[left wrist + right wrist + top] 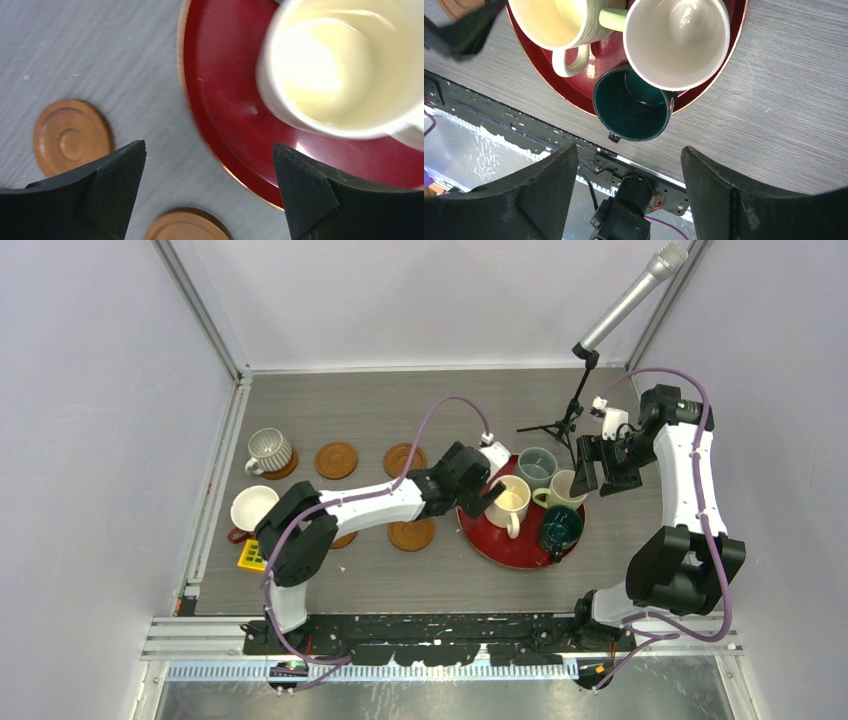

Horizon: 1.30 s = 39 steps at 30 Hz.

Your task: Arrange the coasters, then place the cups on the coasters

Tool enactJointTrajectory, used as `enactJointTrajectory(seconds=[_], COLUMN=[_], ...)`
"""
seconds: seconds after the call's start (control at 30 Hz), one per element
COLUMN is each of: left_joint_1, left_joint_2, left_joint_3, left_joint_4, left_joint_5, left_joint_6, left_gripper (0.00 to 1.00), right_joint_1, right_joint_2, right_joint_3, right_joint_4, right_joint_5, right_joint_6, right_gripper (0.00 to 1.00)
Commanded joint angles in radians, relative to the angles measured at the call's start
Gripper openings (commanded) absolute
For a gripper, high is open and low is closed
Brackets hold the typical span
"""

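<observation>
Left fingers [112, 187] spread wide, empty, by the glossy cream cup [340, 65]; right fingers [724, 195] likewise wide.

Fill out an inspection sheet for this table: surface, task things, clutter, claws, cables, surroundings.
Surface: grey wood-grain table, no spills seen.
Job's things: ribbed mug on a coaster; white mug apparently too; several bare coasters; cream mug, grey-blue mug, pale green mug, dark teal mug on red tray.
Clutter: yellow gridded item; microphone stand.
Claws: left claw open by cream mug; right claw open, empty, near tray.
Cables: purple cable along each arm.
Surroundings: plain walls, metal frame.
</observation>
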Motion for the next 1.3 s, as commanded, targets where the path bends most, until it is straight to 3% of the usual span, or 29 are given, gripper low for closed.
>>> enactJointTrajectory(seconds=[0.0,0.37,0.67,1.0,1.27], left_joint_1=[-0.095,-0.211,-0.222,-0.208,-0.141], left_joint_2=[-0.108,0.017,0.120,-0.023,-0.103], left_joint_3=[-0.029,0.106,0.189,0.013,-0.086], left_joint_4=[0.079,0.054,-0.005,-0.012,-0.016], left_joint_5=[0.107,0.080,-0.130,-0.209,-0.056], left_joint_6=[-0.017,-0.120,-0.081,-0.035,-0.037], left_gripper=[1.00,1.00,1.00,1.00,1.00], right_joint_1=[-0.003,-0.005,-0.004,-0.004,-0.005], right_joint_2=[-0.041,-0.051,-0.067,-0.060,-0.059], right_joint_3=[0.002,0.006,-0.010,-0.010,-0.018], right_joint_4=[0.004,0.015,0.014,0.015,0.015], right_joint_5=[-0.012,-0.013,-0.006,-0.018,-0.027], right_joint_6=[0.018,0.037,0.028,0.019,0.021], right_gripper=[0.79,0.80,0.80,0.80,0.80])
